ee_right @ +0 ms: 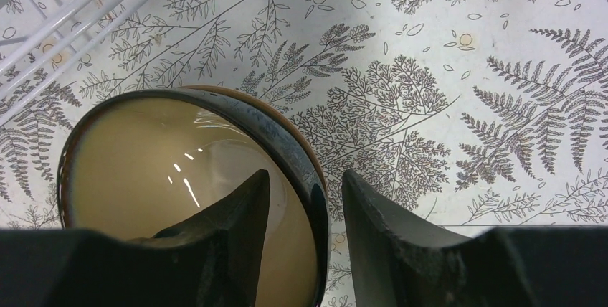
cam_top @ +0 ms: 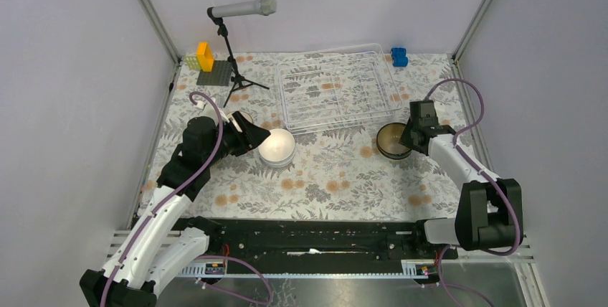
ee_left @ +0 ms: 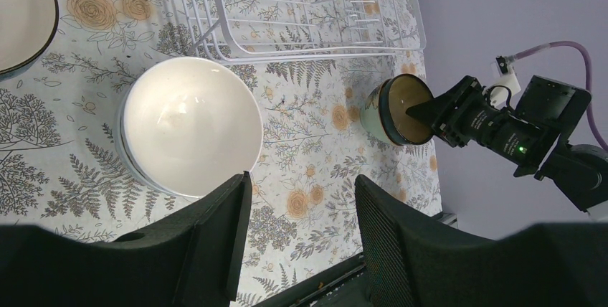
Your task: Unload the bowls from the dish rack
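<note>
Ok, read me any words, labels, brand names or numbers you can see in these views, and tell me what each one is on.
No readable text in any view.
The white bowl, brown bowl, dish rack and microphone show no lettering.
The small white tag on the right arm's cable is too small to tell whether it carries print.

Left hand (ee_left: 301, 239) spread empty above floral cloth (ee_left: 323, 156), white bowl (ee_left: 190, 135) just beside, dish rack (ee_left: 301, 13) beyond, brown bowl (ee_left: 398, 106) apart
</note>
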You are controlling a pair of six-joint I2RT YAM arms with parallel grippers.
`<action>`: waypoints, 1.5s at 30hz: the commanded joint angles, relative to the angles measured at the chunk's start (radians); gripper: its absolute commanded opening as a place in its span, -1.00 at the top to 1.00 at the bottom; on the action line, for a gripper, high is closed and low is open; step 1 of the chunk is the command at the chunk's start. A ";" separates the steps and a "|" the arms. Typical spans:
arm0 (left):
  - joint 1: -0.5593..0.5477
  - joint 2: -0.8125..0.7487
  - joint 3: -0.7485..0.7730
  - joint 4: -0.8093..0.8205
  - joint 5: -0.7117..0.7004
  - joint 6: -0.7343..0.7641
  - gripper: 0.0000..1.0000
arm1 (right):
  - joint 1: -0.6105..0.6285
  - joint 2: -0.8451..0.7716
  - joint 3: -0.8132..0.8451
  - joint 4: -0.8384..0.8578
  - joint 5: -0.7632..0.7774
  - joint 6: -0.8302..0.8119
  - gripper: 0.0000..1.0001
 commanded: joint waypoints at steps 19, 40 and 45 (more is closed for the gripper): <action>-0.003 -0.002 0.002 0.034 -0.025 0.006 -0.21 | -0.006 0.099 -0.013 0.061 -0.080 0.017 -0.12; -0.003 -0.127 -0.097 0.167 -0.580 0.121 -0.97 | -0.006 -0.377 0.003 0.195 0.075 -0.176 -0.99; -0.002 -0.136 -0.199 0.357 -0.684 0.223 -0.98 | -0.005 -0.403 -0.159 0.518 0.141 -0.254 -0.99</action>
